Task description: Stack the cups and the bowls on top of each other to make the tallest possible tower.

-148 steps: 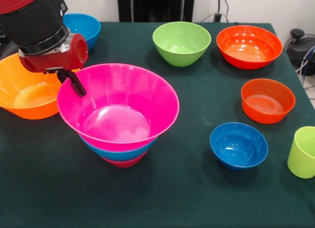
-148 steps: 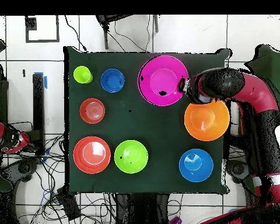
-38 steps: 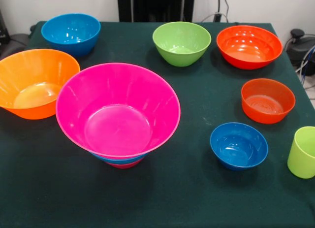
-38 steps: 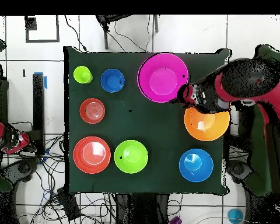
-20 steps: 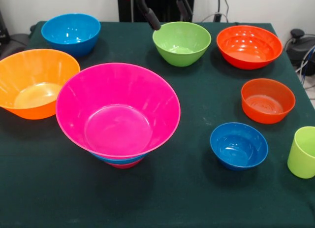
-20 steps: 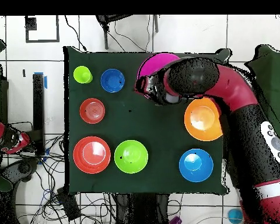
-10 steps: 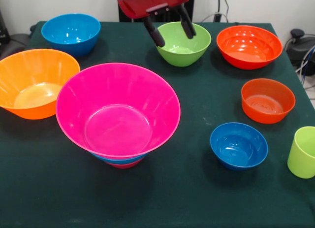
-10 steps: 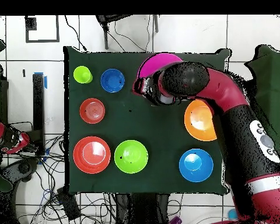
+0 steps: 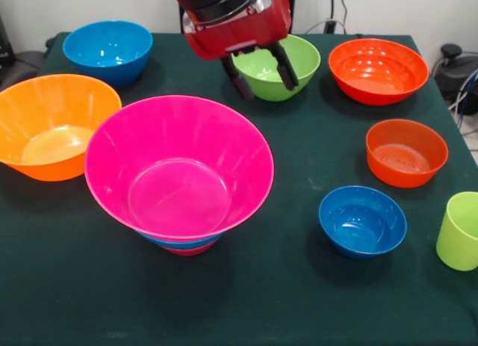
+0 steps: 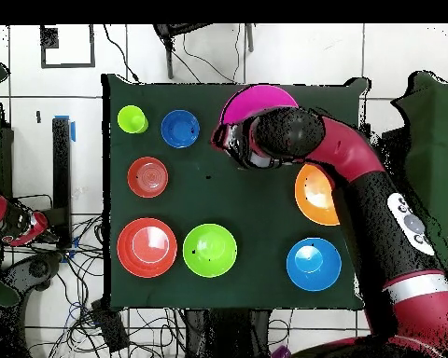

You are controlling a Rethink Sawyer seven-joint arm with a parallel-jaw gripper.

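Tower: pink bowl nested on a blue bowl and a crimson one, standing just beside the orange bowl on the table. The widest bowl sits uppermost, so only slivers of the two beneath show. End effector, fingers apart and empty, hangs beyond the tower, before the green bowl, probably heading for the small blue bowl. Overhead, the arm covers much of the tower. Cup is cut by the frame edge.
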